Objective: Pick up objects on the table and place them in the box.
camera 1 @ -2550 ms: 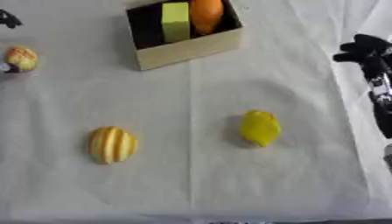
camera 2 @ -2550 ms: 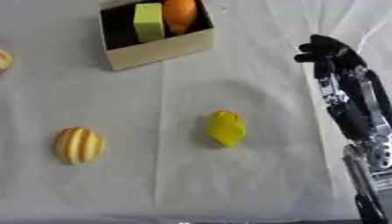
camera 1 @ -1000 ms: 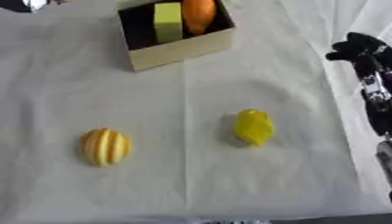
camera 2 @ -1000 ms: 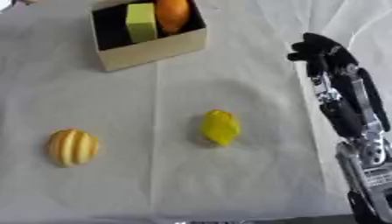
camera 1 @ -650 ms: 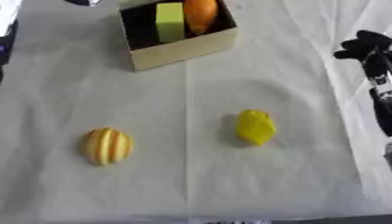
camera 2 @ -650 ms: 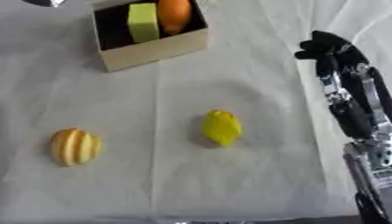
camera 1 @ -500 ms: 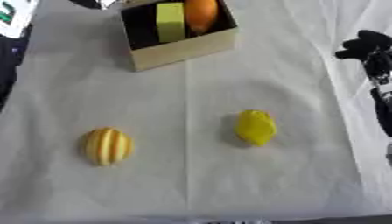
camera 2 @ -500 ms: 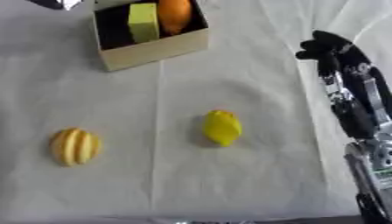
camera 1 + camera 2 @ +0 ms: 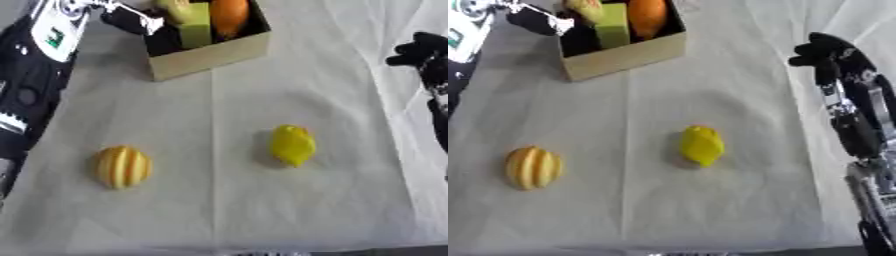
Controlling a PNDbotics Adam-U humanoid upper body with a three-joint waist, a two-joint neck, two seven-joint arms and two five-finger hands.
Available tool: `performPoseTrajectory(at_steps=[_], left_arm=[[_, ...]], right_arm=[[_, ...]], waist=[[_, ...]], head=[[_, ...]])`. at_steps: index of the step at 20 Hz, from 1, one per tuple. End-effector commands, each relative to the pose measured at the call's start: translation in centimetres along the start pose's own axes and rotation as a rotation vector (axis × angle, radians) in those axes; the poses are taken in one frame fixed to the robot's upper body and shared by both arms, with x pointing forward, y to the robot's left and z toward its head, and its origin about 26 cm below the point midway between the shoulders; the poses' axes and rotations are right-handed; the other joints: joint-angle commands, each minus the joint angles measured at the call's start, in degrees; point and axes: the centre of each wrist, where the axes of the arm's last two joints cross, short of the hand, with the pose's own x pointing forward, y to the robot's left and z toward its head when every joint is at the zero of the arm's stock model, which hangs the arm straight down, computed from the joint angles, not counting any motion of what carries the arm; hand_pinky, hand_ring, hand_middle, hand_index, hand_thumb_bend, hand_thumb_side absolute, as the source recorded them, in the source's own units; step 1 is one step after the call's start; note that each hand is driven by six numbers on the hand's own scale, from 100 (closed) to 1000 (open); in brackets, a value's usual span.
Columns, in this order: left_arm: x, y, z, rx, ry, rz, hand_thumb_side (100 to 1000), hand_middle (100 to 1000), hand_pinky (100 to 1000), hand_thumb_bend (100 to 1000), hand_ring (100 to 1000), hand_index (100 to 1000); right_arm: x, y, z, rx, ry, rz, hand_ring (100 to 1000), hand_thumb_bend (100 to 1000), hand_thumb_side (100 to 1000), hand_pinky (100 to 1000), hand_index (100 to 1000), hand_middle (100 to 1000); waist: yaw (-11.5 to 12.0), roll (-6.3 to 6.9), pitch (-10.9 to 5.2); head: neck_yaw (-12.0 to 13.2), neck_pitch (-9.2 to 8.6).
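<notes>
1. My left hand [image 9: 131,20] sits at the far-left corner of the box [image 9: 206,52]; it is blurred and partly cut off, so I cannot tell how far open it is or whether it holds anything.
2. A pale yellow piece [image 9: 175,6] just beyond it is clipped by the top edge.
3. My right hand [image 9: 824,52] hovers right of the box, fingers open, holding nothing.
4. The yellow fruit [image 9: 702,145] lies near and left of it.
5. The striped orange fruit [image 9: 122,166] lies well nearer than my left hand.
</notes>
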Motion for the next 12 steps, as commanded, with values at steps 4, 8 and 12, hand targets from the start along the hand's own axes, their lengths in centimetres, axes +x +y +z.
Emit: performPoseTrajectory(at_steps=[4,8,12], left_arm=[[-0.5,1.4,0.4,-0.01,0.085,-0.108,100,782,855,297,878,884],[-0.5,2.0,0.6,-0.008,0.11,-0.161,187,797,880,454,903,904],[-0.3,2.7,0.8,0.018,0.093,-0.168,201,796,875,414,902,903]], right_arm=[[0.6,-0.1,-0.4,0.002,-0.023,-0.003,742,100,694,992,856,728],[0.5,-0.1,-0.4,0.001,-0.017,-0.007,741,100,696,993,856,727],[0.5,-0.1,-0.4,0.001,-0.01,-0.01,741,100,697,993,856,726]], waist=[[0.0,-0.6,-0.94],[0.2,-0.61,-1.12],[0.4,-0.6,-1.35]], head=[[0.0,0.23],[-0.1,0.23],[-0.2,0.23]])
